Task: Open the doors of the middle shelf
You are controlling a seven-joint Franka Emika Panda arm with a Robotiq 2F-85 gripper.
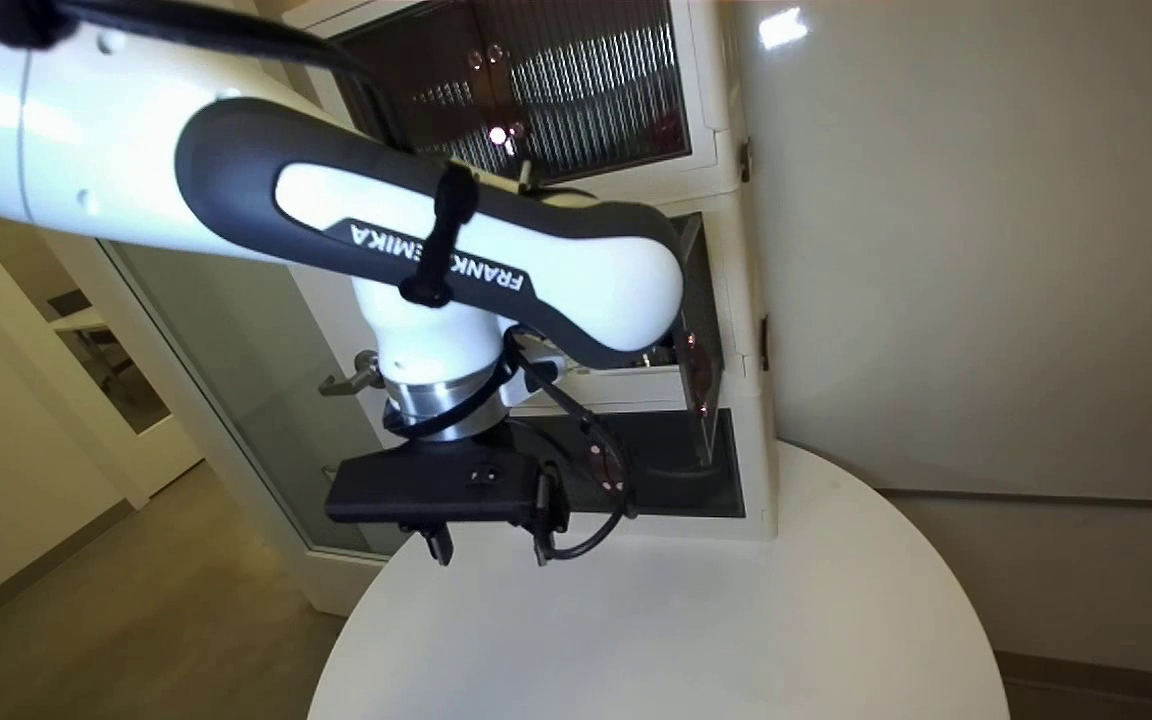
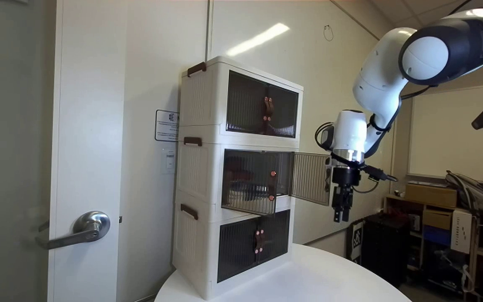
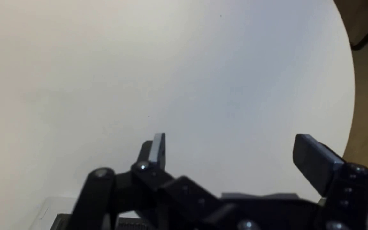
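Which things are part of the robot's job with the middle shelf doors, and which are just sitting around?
Part of the job:
middle doors, both standing open
middle shelf
pincer, open, holding nothing

Just around:
top doors
bottom doors
wall sign
brown box
metal door handle

Round white table below gripper; in an exterior view, lever door handle well left of it, cardboard box and whiteboard behind, to its right.
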